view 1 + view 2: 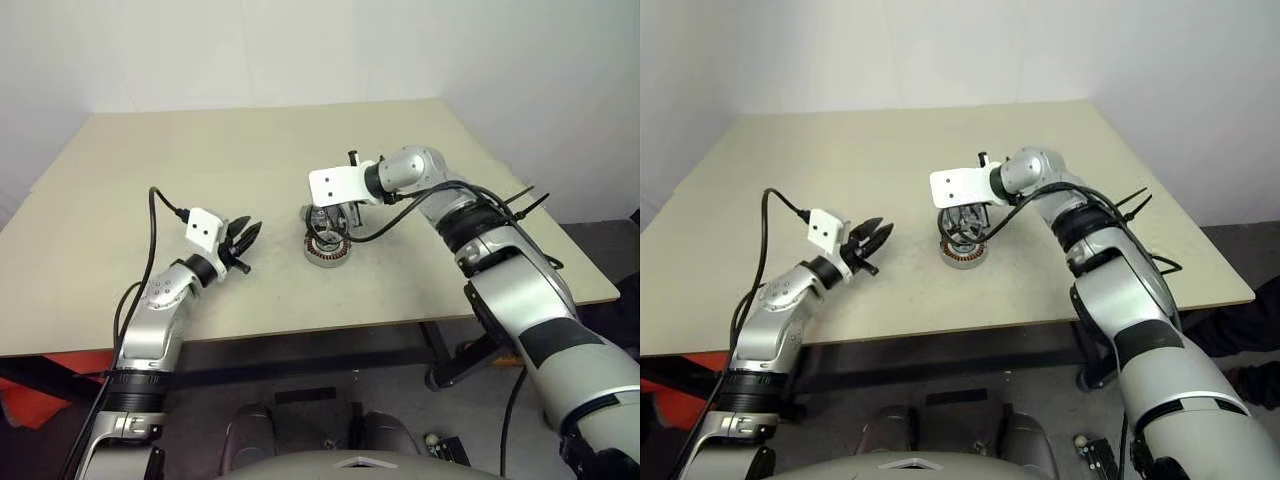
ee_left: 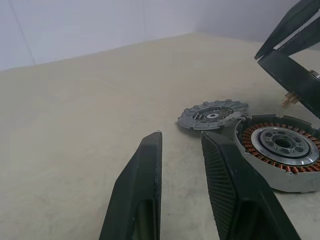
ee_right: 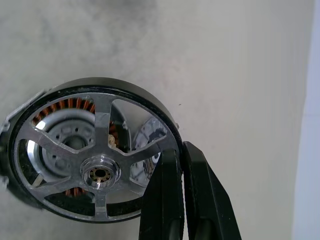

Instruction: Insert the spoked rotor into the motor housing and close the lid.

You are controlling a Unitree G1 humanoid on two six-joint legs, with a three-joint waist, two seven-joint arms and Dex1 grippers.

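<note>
Right gripper (image 3: 181, 200) closed on the dark rim of the spoked rotor (image 3: 95, 155), both fingers pinching the ring at one edge, wheel lifted above the motor housing (image 2: 280, 150). Through the open gaps between the silvery spokes, copper-brown windings and grey hub of the housing visible just below, so rotor held over the cup, not clearly seated in it; impossible to tell if touching. Housing standing on the beige table (image 1: 200, 160), near the middle, under the right wrist. Lid (image 2: 212, 114) lying flat on the table just beside the housing, on its far side, notched edge very near or touching the housing wall. Left gripper (image 1: 243, 240) hovering over the table to the left of the housing, well apart from it, pointing toward it about level, fingers (image 2: 140, 185) parted by a narrow gap and holding nothing. Black cable (image 1: 155, 215) running from the left wrist camera back along the arm.
</note>
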